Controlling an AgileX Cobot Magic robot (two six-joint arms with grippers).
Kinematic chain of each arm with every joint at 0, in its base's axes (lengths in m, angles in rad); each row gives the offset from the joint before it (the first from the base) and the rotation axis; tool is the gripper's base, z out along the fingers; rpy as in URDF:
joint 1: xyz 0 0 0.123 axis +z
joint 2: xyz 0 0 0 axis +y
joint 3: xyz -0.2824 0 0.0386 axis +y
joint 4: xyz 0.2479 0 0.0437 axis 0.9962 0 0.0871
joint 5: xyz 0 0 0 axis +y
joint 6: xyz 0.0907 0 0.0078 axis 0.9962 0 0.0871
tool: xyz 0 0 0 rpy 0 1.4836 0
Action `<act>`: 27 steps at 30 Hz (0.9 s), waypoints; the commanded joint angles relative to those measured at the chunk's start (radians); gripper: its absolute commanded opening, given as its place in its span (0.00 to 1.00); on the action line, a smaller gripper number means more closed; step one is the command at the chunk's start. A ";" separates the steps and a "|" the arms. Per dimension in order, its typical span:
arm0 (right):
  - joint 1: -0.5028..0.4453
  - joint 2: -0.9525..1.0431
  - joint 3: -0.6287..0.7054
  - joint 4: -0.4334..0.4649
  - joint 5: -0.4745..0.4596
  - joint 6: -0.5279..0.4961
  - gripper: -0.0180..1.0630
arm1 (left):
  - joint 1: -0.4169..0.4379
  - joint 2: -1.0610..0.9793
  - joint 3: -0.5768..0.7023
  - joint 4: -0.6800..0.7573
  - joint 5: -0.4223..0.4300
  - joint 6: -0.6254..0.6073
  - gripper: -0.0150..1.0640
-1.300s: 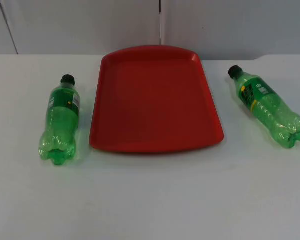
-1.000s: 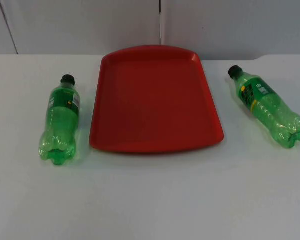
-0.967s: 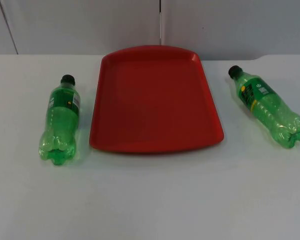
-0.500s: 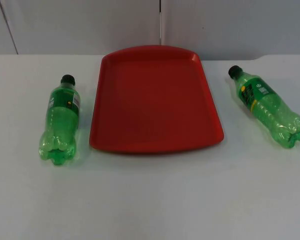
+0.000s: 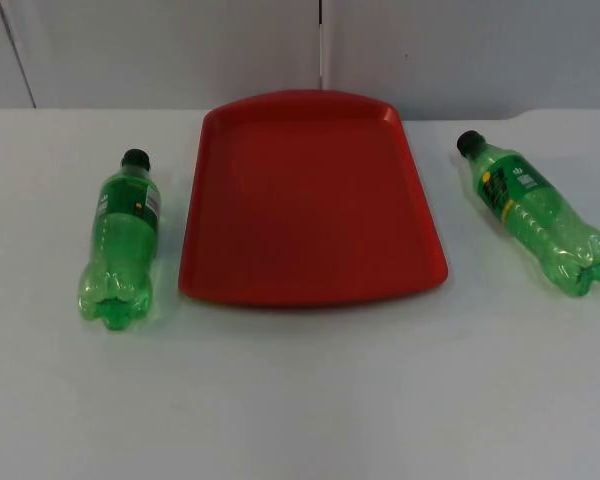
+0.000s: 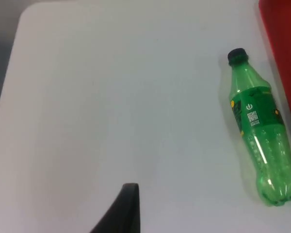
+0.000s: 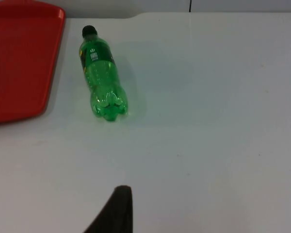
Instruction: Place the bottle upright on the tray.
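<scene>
A red tray (image 5: 310,200) lies flat in the middle of the white table. One green bottle (image 5: 120,240) with a black cap lies on its side left of the tray, cap toward the wall. A second green bottle (image 5: 535,212) lies on its side right of the tray, cap pointing back and inward. My left gripper (image 6: 127,206) hovers over bare table well away from the left bottle (image 6: 259,136) and holds nothing. My right gripper (image 7: 117,206) hovers over bare table short of the right bottle (image 7: 101,73) and also holds nothing.
The grey partition wall (image 5: 180,50) stands right behind the tray's far rim. The table's rounded corner and side edge (image 6: 12,73) lie beyond the left bottle. Wide white table top (image 5: 300,400) stretches in front of the tray and bottles.
</scene>
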 commanded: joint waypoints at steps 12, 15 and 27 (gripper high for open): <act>-0.006 -0.004 0.002 -0.003 -0.007 -0.004 0.99 | 0.005 0.375 -0.254 -0.076 -0.010 0.081 0.99; -0.006 -0.004 0.002 -0.003 -0.007 -0.004 0.99 | 0.005 0.428 -0.289 -0.103 -0.010 0.101 0.99; -0.006 -0.004 0.002 -0.003 -0.007 -0.004 0.99 | -0.054 0.727 -0.533 -0.105 0.054 0.081 0.99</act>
